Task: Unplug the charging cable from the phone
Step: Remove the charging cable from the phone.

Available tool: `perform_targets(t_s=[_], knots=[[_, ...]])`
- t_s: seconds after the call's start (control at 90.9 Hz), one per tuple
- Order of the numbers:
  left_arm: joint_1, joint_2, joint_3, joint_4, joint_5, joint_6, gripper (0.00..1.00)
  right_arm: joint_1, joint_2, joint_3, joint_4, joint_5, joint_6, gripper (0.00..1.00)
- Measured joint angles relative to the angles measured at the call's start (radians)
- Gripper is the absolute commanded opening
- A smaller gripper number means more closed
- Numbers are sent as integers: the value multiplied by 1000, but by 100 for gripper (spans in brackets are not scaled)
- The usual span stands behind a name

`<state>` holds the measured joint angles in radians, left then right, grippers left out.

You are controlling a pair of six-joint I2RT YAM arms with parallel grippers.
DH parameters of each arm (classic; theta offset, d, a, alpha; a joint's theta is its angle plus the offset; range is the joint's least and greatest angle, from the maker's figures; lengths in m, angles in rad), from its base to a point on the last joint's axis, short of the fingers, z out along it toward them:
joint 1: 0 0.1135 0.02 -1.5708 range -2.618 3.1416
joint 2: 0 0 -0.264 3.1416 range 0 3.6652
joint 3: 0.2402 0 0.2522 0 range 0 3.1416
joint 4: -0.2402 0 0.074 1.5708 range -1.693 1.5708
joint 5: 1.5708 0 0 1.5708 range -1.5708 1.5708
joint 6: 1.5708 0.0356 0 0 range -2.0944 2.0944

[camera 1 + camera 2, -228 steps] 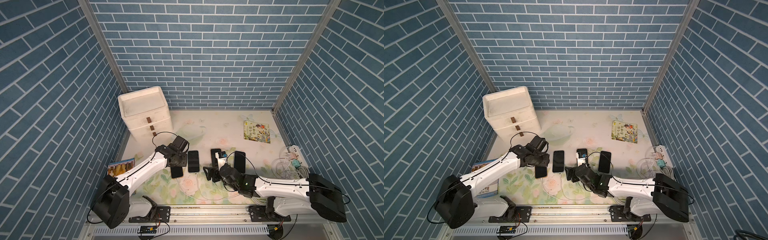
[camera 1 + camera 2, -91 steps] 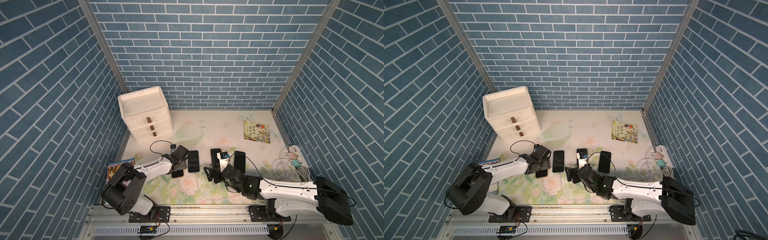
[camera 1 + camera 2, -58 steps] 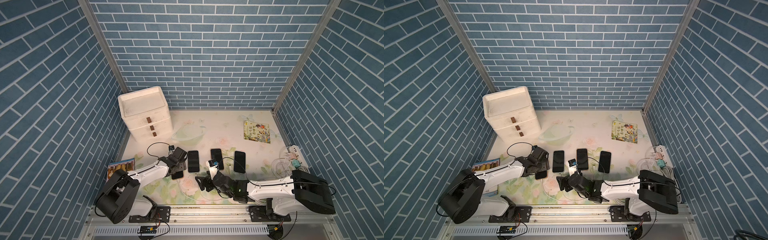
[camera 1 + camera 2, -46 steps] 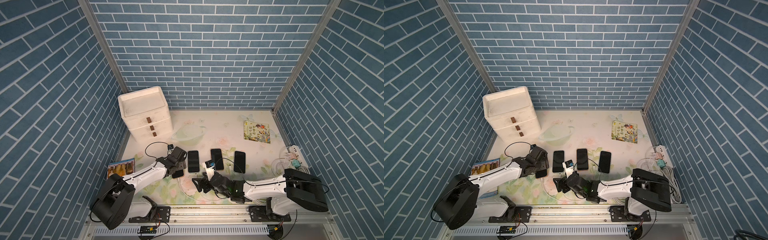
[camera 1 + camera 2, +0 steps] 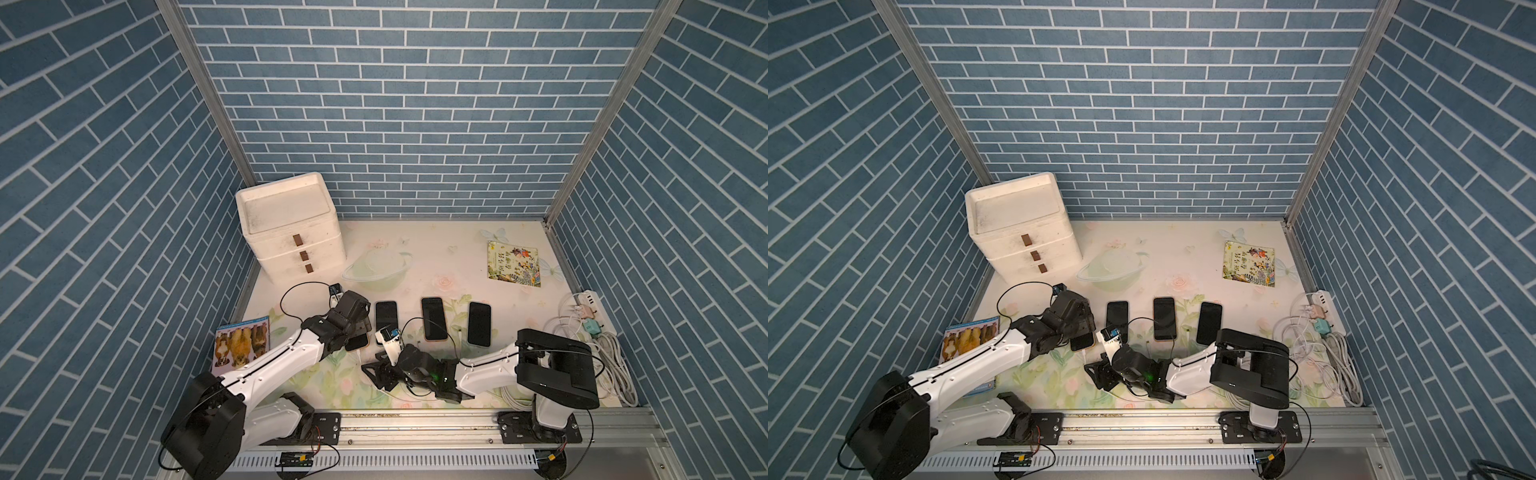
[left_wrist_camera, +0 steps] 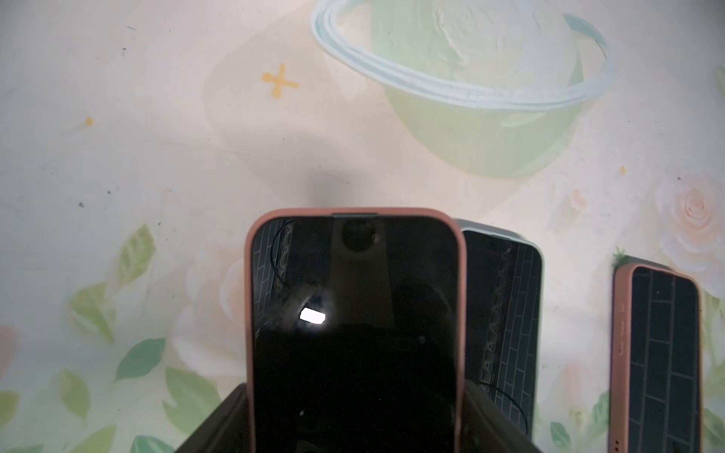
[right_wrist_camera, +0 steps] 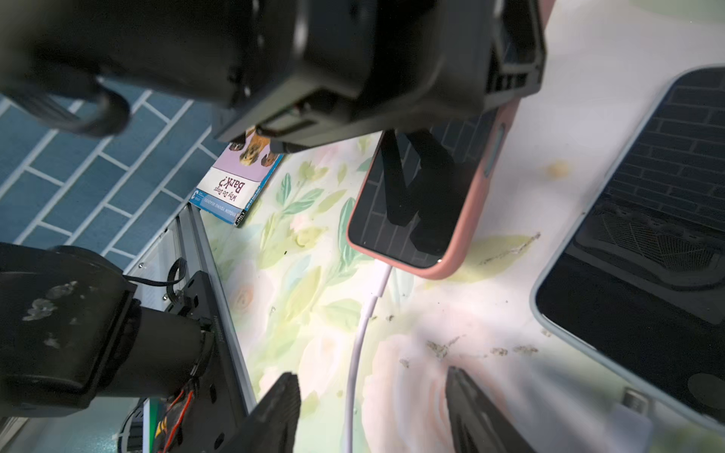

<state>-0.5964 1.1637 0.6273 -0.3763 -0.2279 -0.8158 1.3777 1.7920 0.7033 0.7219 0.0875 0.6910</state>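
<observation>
White charging cable (image 7: 359, 345), nearest the rail, runs between the two dark fingers (image 7: 274, 412) of the right gripper (image 7: 372, 396), whose jaws stand apart on either side of it without touching; its plug sits in the bottom edge of the pink-cased phone (image 7: 423, 204), leftmost of four phones screen-up in a row, the other three lying on the floral table mat (image 5: 436, 249). Left gripper (image 5: 358, 328) holds this phone raised off the mat, its dark fingers flanking the case at both long edges in the left wrist view (image 6: 353, 333). Beside it lies a pale-cased phone (image 5: 386, 316), then a second pink-cased phone (image 5: 434, 318) and a fourth phone (image 5: 478, 323). At the left edge lies a dog picture book (image 5: 242, 343); at the right, a white power strip (image 5: 590, 309) with coiled cords. Farther back lie an illustrated booklet (image 5: 514, 263) and, in the corner, a white three-drawer chest (image 5: 291, 226)
</observation>
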Motion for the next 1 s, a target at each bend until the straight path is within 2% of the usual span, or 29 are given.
perform_targets(t_s=[0.143, 0.275, 0.429, 0.638, 0.704, 1.001], knots=[[-1, -3, 3, 0, 5, -10, 0, 0, 34, 8, 9, -21, -11, 50], [-2, -9, 4, -1, 9, -19, 0, 1, 53, 14, 12, -35, -16, 37], [-2, -21, 8, 0, 12, -26, 0, 1, 66, 24, 19, -41, -18, 34], [-3, -27, 8, 0, 11, -27, 0, 2, 69, 27, 20, -49, -16, 10], [-3, -27, 8, 0, 11, -27, 0, 2, 69, 27, 19, -50, -17, 0], [-5, -32, 11, 0, -14, -27, 0, 2, 69, 27, 19, -47, -19, 0]])
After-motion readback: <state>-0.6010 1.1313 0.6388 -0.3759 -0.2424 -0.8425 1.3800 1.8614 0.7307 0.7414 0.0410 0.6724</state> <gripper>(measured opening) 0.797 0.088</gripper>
